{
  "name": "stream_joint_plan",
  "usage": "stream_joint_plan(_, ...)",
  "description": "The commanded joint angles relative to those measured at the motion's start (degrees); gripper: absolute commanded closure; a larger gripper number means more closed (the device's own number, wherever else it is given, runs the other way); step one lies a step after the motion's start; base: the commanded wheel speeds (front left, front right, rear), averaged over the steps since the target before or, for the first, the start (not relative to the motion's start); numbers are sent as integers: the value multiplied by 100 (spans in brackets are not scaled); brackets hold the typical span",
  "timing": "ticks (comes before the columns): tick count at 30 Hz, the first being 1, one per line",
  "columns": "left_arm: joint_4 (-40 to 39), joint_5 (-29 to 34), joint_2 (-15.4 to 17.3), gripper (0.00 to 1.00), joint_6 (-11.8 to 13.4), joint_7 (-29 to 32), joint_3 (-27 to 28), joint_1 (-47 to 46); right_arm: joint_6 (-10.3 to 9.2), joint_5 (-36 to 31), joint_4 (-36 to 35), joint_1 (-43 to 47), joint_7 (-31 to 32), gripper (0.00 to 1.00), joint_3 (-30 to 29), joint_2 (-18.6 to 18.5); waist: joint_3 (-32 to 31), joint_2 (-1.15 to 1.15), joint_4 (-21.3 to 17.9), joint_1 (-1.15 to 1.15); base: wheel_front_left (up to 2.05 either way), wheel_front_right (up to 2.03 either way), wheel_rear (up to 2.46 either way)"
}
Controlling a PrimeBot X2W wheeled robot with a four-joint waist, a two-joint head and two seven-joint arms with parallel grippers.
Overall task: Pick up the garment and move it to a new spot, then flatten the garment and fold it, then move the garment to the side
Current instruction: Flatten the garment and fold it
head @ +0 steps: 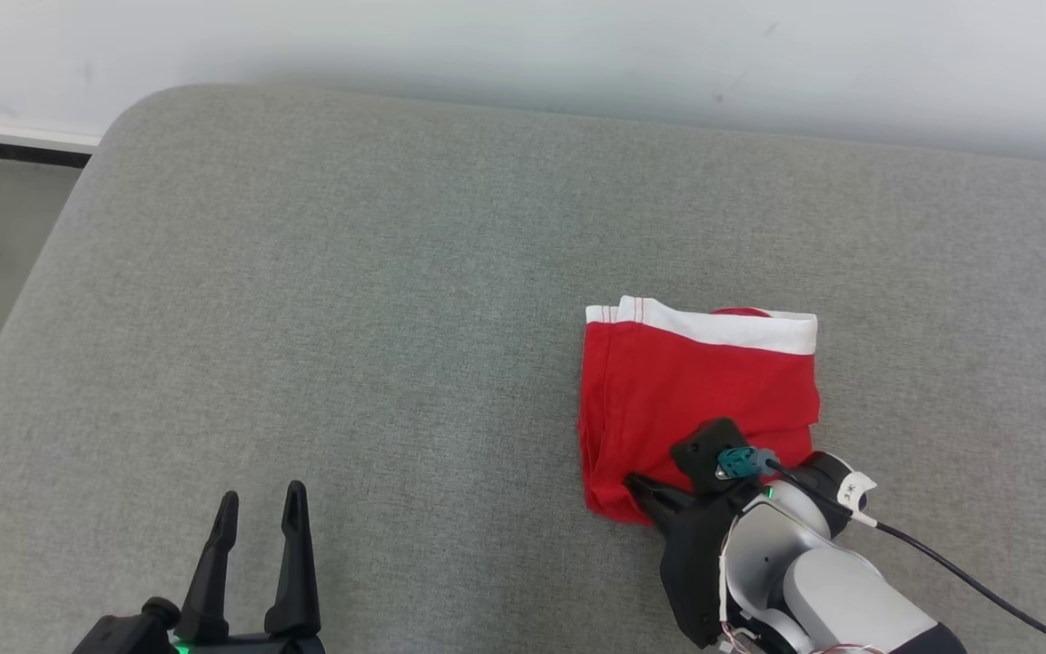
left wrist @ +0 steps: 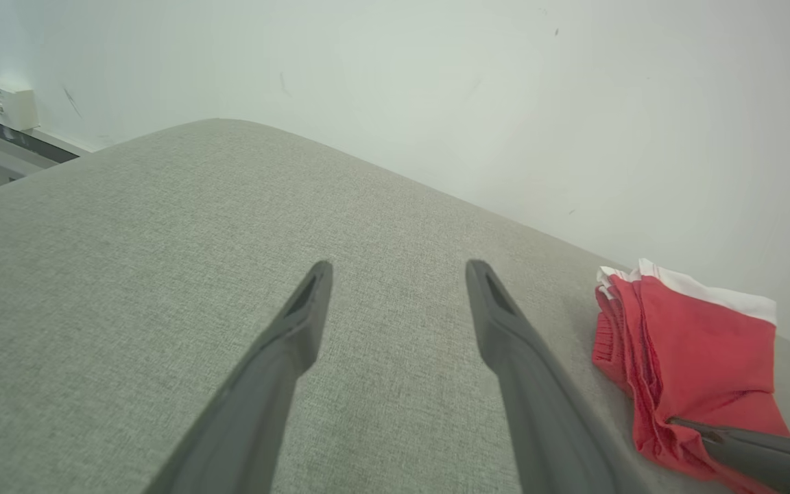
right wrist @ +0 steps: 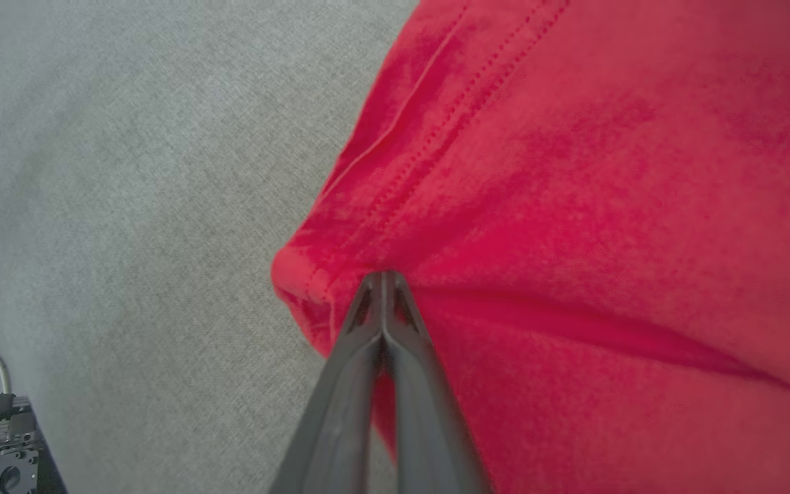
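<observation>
garment: red shorts (head: 695, 391), folded into a rough square, with the white waistband (head: 732, 327) along the far edge.
garment place: flat on the grey cushion (head: 350, 318), right of centre, with the pale wall (head: 487, 45) beyond the cushion's far edge.
right gripper (head: 636, 481): clenched, its fingers pressed together on the near-left corner of the red shorts, the cloth puckering at the tips.
left gripper (head: 261, 495): released, fingers spread with nothing between them, over bare cushion at the near left, well apart from the red shorts.
</observation>
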Motion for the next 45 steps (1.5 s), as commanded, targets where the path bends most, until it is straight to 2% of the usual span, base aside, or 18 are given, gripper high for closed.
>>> stream_joint_plan(1,-28,-15,-1,0,4,-16,15,71,-16,42,14,34,-65,100,50,55,-26,0,-46,0,0,0,0)
stream_joint_plan(11,-13,27,-2,0,4,-16,38,107,-16,25,-11,-30,-297,100,327,263,-131,0,-180,0,0,0,0)
stream_joint_plan(18,-3,60,-1,0,4,-16,148,288,-16,488,-430,290,-467,100,614,424,-381,0,-313,0,0,0,0)
stream_joint_plan(19,-5,69,-1,0,4,-16,175,328,-16,584,-549,334,-545,87,592,420,-430,0,-345,0,0,0,0)
stream_joint_plan(21,-14,88,-1,0,4,-16,237,406,-16,687,-772,492,-725,4,434,393,-524,0,-413,0,0,0,0)
stream_joint_plan(22,-23,96,-1,0,4,-16,289,450,-16,694,-868,580,-814,0,331,371,-577,0,-456,0,0,0,0)
stream_joint_plan(25,-32,147,-1,0,4,-16,397,559,-16,625,-1157,899,-1121,0,-132,331,-729,0,-571,0,0,0,0)
stream_joint_plan(33,-108,459,-3,0,4,-16,656,850,-16,201,-1779,2121,-2095,0,-1990,560,-1111,0,-906,0,0,0,0)
stream_joint_plan(37,-146,665,-1,0,4,-16,668,945,-16,-70,-1950,2576,-2357,0,-2742,605,-1195,0,-1070,0,0,0,0)
stream_joint_plan(41,-137,780,-1,0,4,-16,694,1002,-16,-158,-2009,2828,-2453,0,-3190,596,-1259,0,-1207,0,0,0,0)
stream_joint_plan(45,-72,925,10,0,4,-16,664,1035,-16,-61,-1908,2943,-2611,0,-3371,506,-1315,0,-1300,0,0,0,0)
